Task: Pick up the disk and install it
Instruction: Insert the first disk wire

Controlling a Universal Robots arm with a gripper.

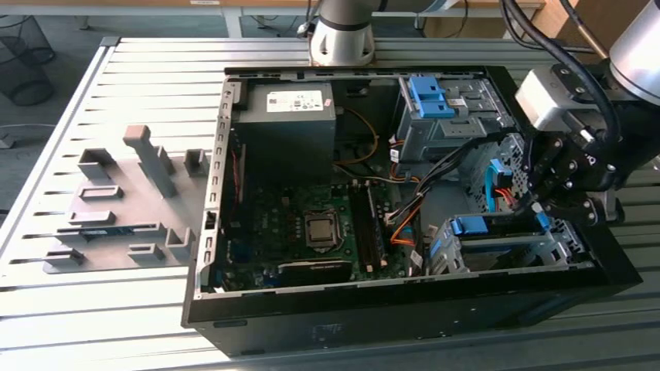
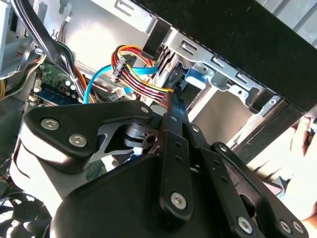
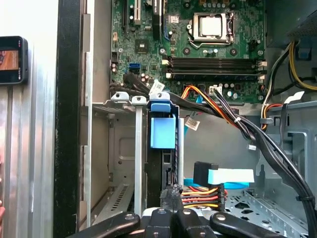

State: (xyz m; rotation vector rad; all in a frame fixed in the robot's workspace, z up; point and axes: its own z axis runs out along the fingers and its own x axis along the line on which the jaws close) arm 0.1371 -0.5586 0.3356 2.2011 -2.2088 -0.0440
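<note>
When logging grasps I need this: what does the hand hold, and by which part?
Cannot be told: the hand meets an edge of the disk slotted in its bay.

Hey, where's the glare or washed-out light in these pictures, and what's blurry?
In the exterior view, sunlight bleaches the slatted table. In the second wrist view, the gripper body looms close and soft, with an overexposed patch beyond the case wall. In the first wrist view, the strip beside the case edge is blown white.
</note>
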